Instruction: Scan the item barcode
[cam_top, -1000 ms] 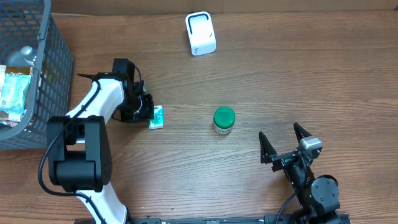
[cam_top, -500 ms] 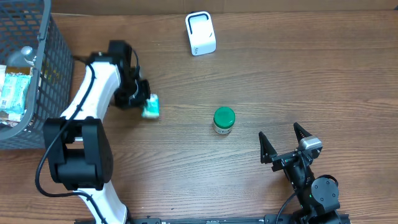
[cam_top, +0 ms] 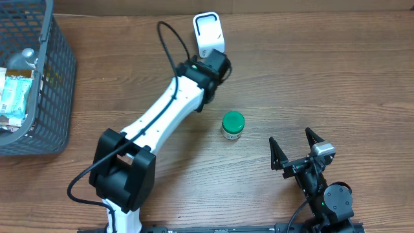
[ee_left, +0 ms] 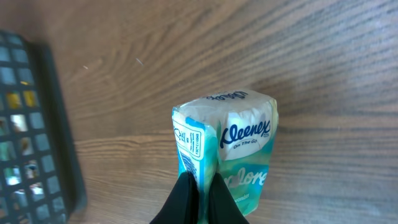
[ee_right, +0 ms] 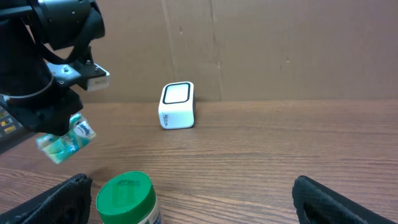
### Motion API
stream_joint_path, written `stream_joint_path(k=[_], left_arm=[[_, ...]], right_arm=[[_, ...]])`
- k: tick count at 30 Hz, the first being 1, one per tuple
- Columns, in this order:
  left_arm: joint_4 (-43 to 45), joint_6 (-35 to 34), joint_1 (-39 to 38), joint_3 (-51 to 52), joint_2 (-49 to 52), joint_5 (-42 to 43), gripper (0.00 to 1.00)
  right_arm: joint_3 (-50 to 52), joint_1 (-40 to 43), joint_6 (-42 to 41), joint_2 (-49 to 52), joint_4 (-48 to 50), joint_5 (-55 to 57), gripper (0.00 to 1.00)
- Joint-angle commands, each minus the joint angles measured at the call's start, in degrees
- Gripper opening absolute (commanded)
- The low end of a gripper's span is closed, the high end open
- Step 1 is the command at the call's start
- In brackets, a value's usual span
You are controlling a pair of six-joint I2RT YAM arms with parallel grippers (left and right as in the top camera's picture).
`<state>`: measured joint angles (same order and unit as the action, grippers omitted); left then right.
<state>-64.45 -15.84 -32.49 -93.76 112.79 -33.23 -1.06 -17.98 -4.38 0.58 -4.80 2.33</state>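
You have the tissue pack [ee_left: 227, 152] pinched in the left claw [ee_left: 200, 190] and held above the table [cam_top: 323, 77] near the white scanner [cam_top: 208, 35], so the pickup is done and showing it to the scanner is left, while the right claw [cam_top: 291, 145] stands wide and empty.

My left fingers [ee_left: 185, 198] are matt black plastic. The tissue pack [ee_left: 227, 146] wears a thin glossy film, creased and catching light at its folds. The table [cam_top: 336, 71] is brown wood grain, smooth with a low sheen. The scanner [cam_top: 208, 31] is smooth white plastic, faintly glossy, and the jar's lid [cam_top: 233, 120] is green plastic. The basket [cam_top: 59, 77] is dark matt mesh, metal or plastic I cannot tell. The cardboard [ee_right: 280, 50] behind is plain and matt.
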Motion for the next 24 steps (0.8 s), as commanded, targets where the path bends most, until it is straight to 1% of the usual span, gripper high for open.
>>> stream_joint_path(k=[1,8,15,24], left_arm=[[2.16,-2.62,-1.64,2.45,1.31,-7.67,0.04],[8.63,-2.58,-2.80,9.31,1.33,-10.82,0.04],[17.27,-0.83,-2.82,16.02,1.31,-11.30,0.04],[20.65,-0.39,-2.82,19.32,1.33,-10.62,0.04]], right_arm=[[0.59,0.37,0.35,-0.39,0.15,-0.09,1.00],[0.59,0.37,0.35,-0.39,0.15,-0.09,1.00],[0.59,0.37,0.35,-0.39,0.15,-0.09,1.00],[0.59,0.37,0.37,-0.39,0.13,-0.09,1.00]])
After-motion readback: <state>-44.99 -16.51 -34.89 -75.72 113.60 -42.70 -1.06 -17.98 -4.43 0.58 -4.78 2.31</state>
